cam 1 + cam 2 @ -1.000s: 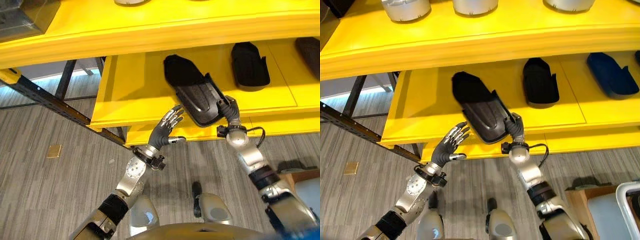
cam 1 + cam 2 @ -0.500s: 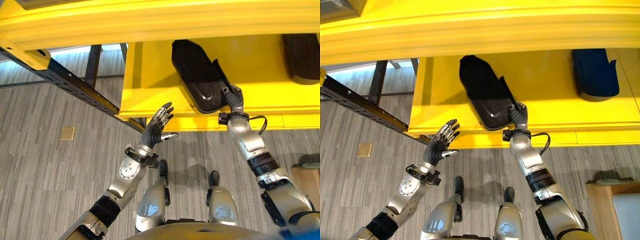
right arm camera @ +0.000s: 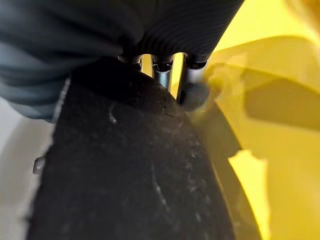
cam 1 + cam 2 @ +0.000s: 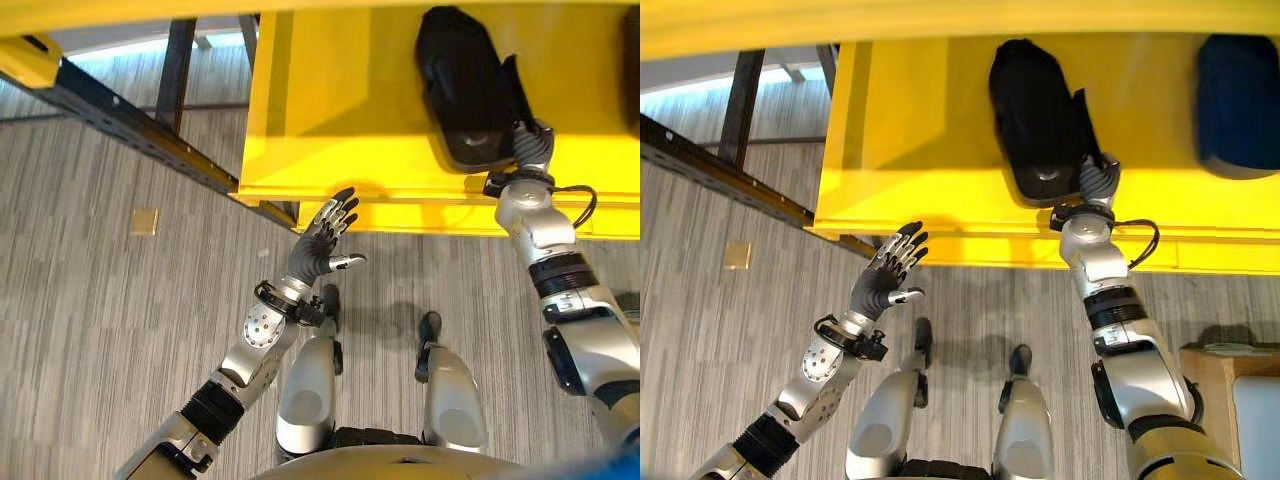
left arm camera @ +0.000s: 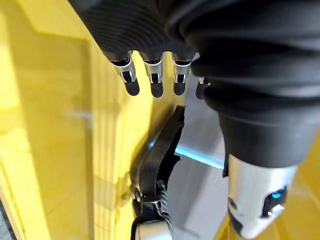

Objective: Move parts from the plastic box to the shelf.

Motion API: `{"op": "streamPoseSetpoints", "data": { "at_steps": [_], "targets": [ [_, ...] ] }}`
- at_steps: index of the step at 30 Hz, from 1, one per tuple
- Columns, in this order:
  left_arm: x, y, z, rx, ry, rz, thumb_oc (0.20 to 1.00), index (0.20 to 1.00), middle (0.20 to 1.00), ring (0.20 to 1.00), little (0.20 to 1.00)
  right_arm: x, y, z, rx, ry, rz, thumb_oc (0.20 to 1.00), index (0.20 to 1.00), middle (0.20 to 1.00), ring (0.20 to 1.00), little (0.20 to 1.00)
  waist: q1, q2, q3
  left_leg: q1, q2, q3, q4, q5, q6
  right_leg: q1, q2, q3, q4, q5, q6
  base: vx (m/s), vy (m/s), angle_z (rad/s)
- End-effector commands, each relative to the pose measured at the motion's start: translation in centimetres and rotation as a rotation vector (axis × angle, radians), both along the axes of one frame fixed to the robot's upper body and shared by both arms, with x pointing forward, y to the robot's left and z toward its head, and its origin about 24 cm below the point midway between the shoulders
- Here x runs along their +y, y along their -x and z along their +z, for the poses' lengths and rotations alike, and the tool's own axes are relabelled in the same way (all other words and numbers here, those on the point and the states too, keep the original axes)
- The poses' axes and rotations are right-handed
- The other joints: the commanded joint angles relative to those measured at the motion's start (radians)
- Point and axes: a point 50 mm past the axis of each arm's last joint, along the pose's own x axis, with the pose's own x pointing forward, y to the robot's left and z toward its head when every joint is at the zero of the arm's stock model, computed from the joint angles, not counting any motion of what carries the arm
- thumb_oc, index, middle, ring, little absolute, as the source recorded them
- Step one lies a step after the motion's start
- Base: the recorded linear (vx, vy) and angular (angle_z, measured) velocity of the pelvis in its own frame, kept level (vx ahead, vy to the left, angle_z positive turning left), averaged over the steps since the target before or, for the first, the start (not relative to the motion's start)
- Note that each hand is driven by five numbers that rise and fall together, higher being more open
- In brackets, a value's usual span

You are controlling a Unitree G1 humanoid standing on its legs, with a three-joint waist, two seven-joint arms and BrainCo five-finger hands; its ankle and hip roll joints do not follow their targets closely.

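**Black part at the shelf's near edge, right hand on it**

The black part [image 4: 468,85] is held just over the yellow shelf [image 4: 330,110], its near, rounded end close to the shelf's front edge. It is a long moulded shell, matte and slightly scuffed (the right wrist view shows fine scratches on its surface). The right hand [image 4: 530,150] meets that near end from below the front lip, with fingers [image 3: 162,70] reaching over the part's rim; how tightly they close on it cannot be told.

To the left of the part the shelf is smooth painted board with open room up to its left edge. Another dark part [image 4: 1238,100] sits well apart on the right.

The left hand [image 4: 325,235] hangs just below the shelf's front edge, fingers spread and straight, holding nothing. Beneath it runs grey striped floor [image 4: 120,320], and a black perforated frame rail [image 4: 130,125] slants away at far left.
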Motion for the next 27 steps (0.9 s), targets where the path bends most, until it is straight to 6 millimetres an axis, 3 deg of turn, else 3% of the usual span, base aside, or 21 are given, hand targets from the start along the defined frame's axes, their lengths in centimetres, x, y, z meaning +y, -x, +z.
{"op": "streamPoseSetpoints", "data": {
  "at_steps": [1,6,9,14,27],
  "targets": [
    [-0.1,1.1,2.6,-0.103,0.078,-0.032,1.0,1.0,1.0,1.0,1.0,-0.3,-0.2,5.9,-0.217,-0.039,0.015,0.2,0.2,0.2,0.2,0.2,0.012,-0.012,-0.013,-0.007,0.001,-0.03,0.054,-0.058,0.02,-0.007,0.038,-0.019,0.019,0.036,-0.06,-0.03,-0.053,0.06],
    [-0.2,1.0,3.0,-0.096,0.082,-0.045,1.0,1.0,1.0,1.0,1.0,-1.3,-0.3,9.1,-0.267,-0.04,-0.015,0.2,0.2,0.2,0.2,0.2,0.027,-0.005,-0.002,-0.081,-0.003,-0.03,0.069,-0.05,0.02,-0.081,0.042,-0.017,0.044,0.036,-0.059,-0.01,-0.017,0.02],
    [-0.1,0.8,3.1,-0.097,0.083,-0.037,1.0,1.0,1.0,1.0,1.0,-1.3,-0.3,9.8,-0.287,-0.039,-0.035,0.2,0.2,0.2,0.2,0.2,0.029,-0.005,-0.002,-0.115,-0.003,-0.026,0.073,-0.046,0.02,-0.12,0.043,-0.011,0.06,0.035,-0.057,0.0,0.0,0.0],
    [0.0,0.7,3.2,-0.095,0.088,-0.026,1.0,1.0,1.0,1.0,1.0,-1.3,-0.4,9.5,-0.301,-0.161,-0.054,0.2,0.2,0.2,0.2,0.2,0.034,-0.012,-0.002,-0.162,-0.001,-0.019,0.081,-0.044,0.021,-0.171,0.048,0.0,0.079,0.034,-0.057,0.0,0.0,0.0],
    [0.2,0.4,3.2,-0.091,0.076,-0.014,1.0,1.0,1.0,1.0,1.0,-1.9,-0.4,10.2,-0.319,-0.188,-0.085,0.2,0.2,0.2,0.2,0.2,0.042,-0.013,-0.002,-0.212,-0.005,-0.013,0.09,-0.045,0.021,-0.218,0.044,0.003,0.085,0.042,-0.048,0.0,0.0,0.0]
  ]
}}
